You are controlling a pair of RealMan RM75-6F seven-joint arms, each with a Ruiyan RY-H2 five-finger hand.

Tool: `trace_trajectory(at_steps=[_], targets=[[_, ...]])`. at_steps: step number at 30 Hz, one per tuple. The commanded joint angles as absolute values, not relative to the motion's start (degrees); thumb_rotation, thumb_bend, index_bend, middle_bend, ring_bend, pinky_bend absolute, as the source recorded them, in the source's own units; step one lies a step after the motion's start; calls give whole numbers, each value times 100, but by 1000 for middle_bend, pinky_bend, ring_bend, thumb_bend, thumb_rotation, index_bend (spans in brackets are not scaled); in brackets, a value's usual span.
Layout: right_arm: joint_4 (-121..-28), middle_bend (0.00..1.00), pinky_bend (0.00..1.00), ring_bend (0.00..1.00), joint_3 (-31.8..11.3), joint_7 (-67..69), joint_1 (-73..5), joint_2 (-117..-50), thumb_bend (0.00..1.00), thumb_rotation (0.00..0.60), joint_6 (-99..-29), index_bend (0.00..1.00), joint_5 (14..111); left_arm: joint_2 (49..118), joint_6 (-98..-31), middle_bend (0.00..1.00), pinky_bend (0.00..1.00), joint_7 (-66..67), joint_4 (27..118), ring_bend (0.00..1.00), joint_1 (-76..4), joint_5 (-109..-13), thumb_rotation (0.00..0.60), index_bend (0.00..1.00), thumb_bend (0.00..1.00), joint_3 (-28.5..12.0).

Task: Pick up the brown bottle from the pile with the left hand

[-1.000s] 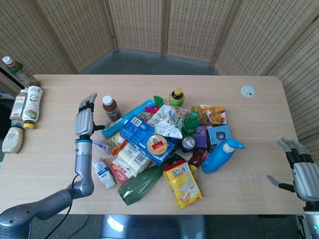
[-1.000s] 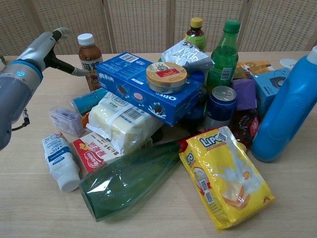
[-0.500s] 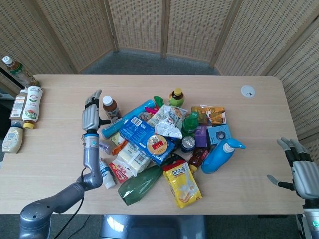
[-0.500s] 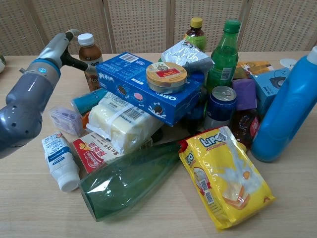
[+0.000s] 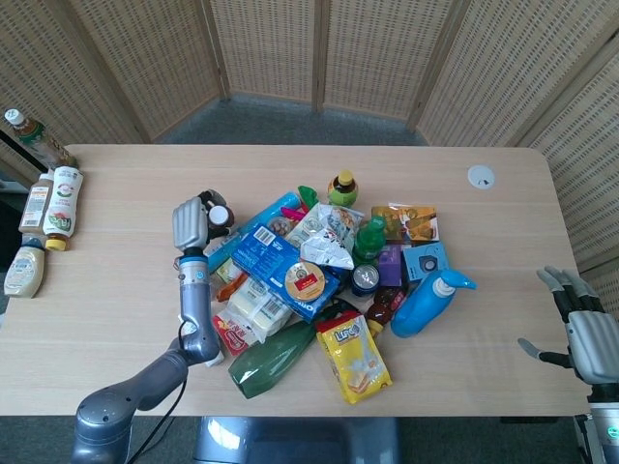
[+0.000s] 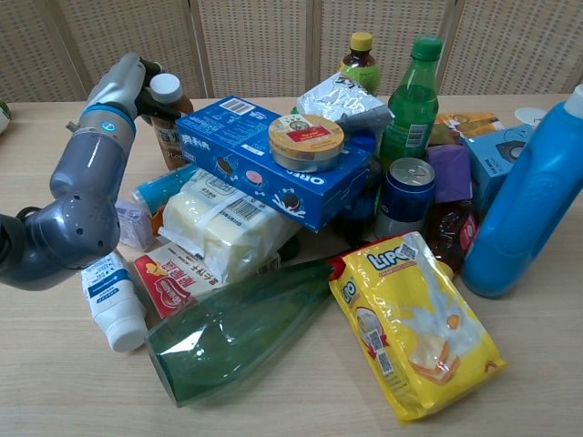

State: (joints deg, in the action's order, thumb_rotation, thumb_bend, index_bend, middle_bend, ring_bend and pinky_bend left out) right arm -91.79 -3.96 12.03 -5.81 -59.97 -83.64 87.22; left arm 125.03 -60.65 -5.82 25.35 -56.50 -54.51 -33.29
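Observation:
The brown bottle [image 5: 220, 214] with a white cap stands at the left edge of the pile, just left of the blue cookie box [image 5: 280, 266]. My left hand [image 5: 191, 224] is against its left side with the fingers curled around its body, so in the head view only the cap shows. In the chest view the left hand [image 6: 123, 80] wraps the brown bottle [image 6: 171, 127] near its neck, and the bottle's base stays down by the table. My right hand [image 5: 583, 333] hovers with fingers spread and empty off the table's near right corner.
The pile holds a green soda bottle [image 5: 368, 237], a blue detergent bottle [image 5: 430, 300], a yellow snack bag [image 5: 355, 356], a green pouch [image 5: 276, 358] and a small white tube [image 6: 111, 300]. Several sauce bottles [image 5: 48, 208] lie at the table's left edge.
My left hand moved right from beside the pile to the brown bottle, and its spread fingers closed around it. The right hand stayed still.

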Motion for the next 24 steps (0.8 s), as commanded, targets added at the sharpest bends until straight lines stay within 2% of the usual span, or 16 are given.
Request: trace_trajectory(at_steps=[1,5,12,18,24], targets=[[-9192,0,0,0,-397,1208,-573,-5988,0,600,-8391,0,8738,12312,-6342,641,510,-723,2833,577,-5481,-5605,600,792,204,-3259],[-9237,0,0,0,-380,1182,-558,-5976,0,600,-8433,0,8788,11869,-6813,641,509,-718,3567,577,-5257,-5809,600,792,204,-3223],[-9347,0,0,0,-341,1069,-521,-5956,0,600,-8550,0,8919,10548,-7592,642,509,-23,6006,578,-4721,-6019,600,795,204,-3372],[-9418,0,0,0,-326,1066,-481,-5915,0,600,-8654,0,8988,9457,-7954,642,509,798,8031,578,-4310,-6035,600,794,204,-3549],[-9447,0,0,0,-327,1105,-455,-5880,0,600,-8714,0,9008,8760,-8168,636,508,1314,9428,578,-4078,-5909,600,799,204,-3743]])
